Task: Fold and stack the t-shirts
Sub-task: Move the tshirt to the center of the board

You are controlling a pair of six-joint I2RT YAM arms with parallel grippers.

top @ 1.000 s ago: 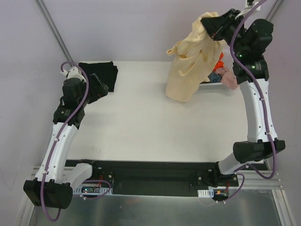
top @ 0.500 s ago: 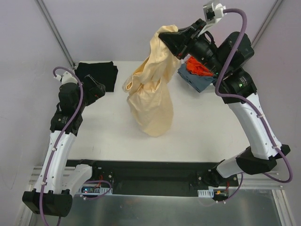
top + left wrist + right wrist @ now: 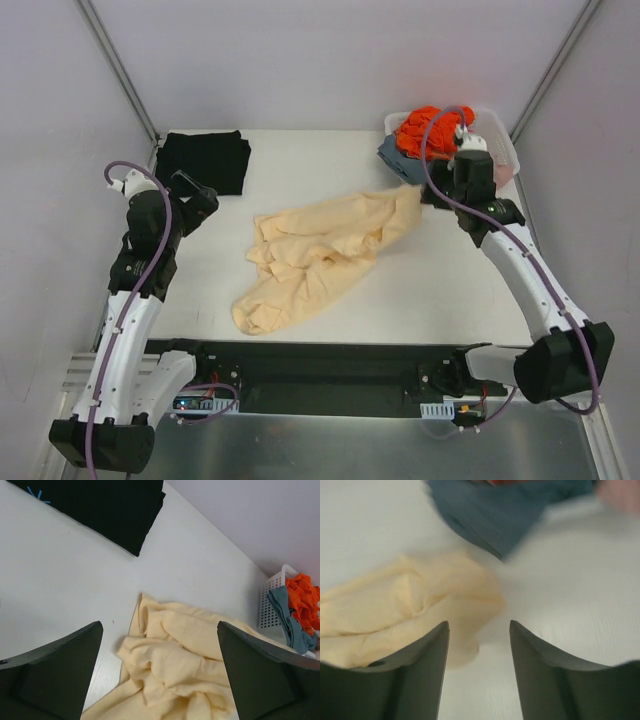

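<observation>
I see the cream shirt (image 3: pixel 320 250) crumpled on the tabletop (image 3: pixel 450 285). My right gripper (image 3: pixel 479 630) sits spread over its corner, my left gripper (image 3: pixel 159 627) spread too.

Crumpled t-shirt (image 3: pixel 320 250) lies between rear-left folded t-shirt (image 3: pixel 205 160) and rear-right basket (image 3: pixel 503 150)

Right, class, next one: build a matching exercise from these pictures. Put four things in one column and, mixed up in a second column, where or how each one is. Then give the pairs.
Column 1
1. cream-yellow t-shirt
2. black t-shirt
3. orange cloth
4. left gripper

Column 2
A. open, holding nothing
B. heaped in the white basket
C. crumpled in the middle of the table
D. lying flat at the far left corner

Pairs: 1-C, 2-D, 3-B, 4-A
</observation>
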